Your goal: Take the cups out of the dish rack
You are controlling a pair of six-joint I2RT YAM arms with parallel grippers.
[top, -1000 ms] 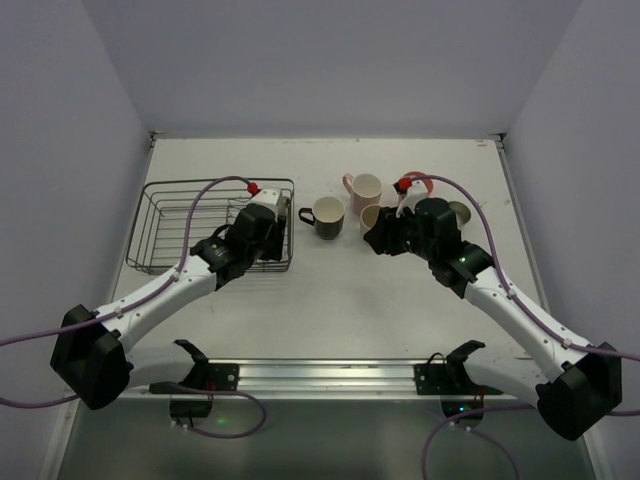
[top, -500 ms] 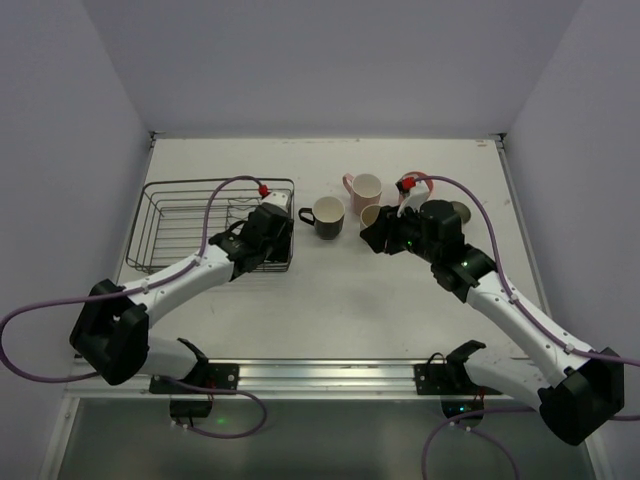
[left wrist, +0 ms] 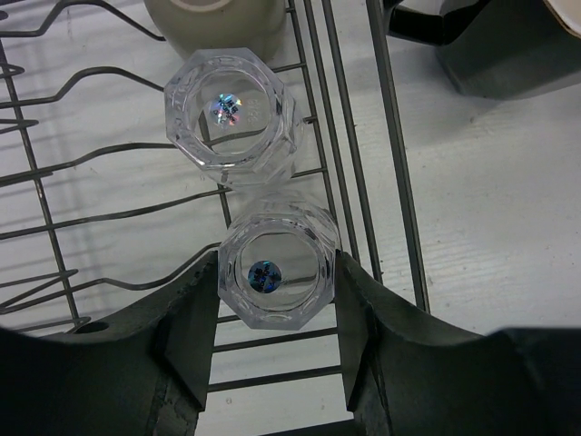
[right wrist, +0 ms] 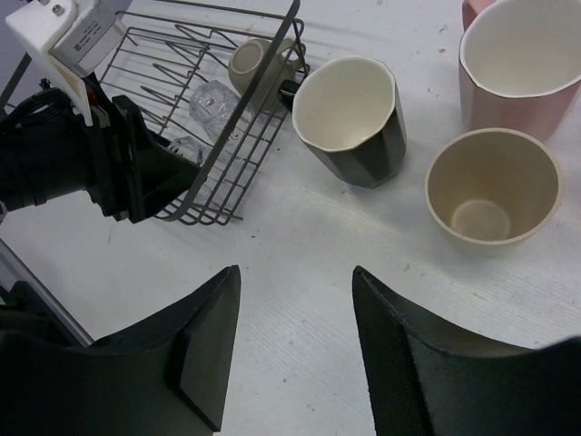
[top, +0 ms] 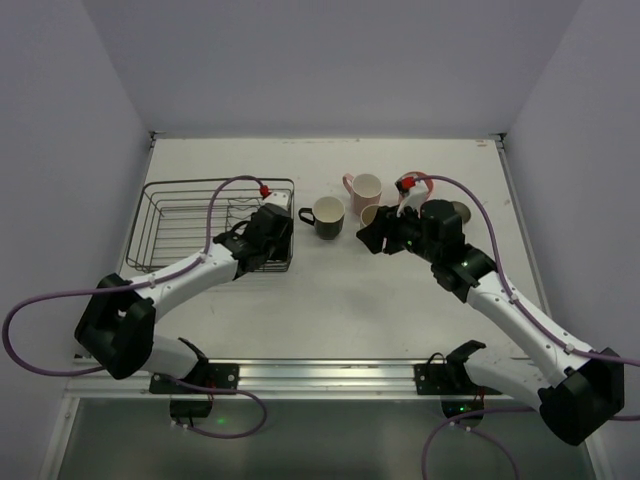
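Note:
The dark wire dish rack (top: 160,225) stands at the left. My left gripper (top: 264,250) is down in its near right corner. In the left wrist view its jaws (left wrist: 277,272) press both sides of an upturned clear glass (left wrist: 275,282) that rests on the rack wires. A second clear glass (left wrist: 230,113) and a pale olive cup (left wrist: 213,18) stand just beyond it in the rack. My right gripper (right wrist: 295,277) is open and empty, hovering over bare table (top: 372,238). On the table stand the black mug (top: 327,215), the pink mug (top: 364,188) and the beige cup (right wrist: 490,186).
Another cup (top: 460,212) stands on the table behind my right wrist, mostly hidden. The rack's right wall wires (left wrist: 349,136) run close along the held glass. Walls close the table at the back and sides.
My left gripper has shifted a little right and lower in the rack's near right corner, around the clear glass. My right gripper has drifted slightly left.

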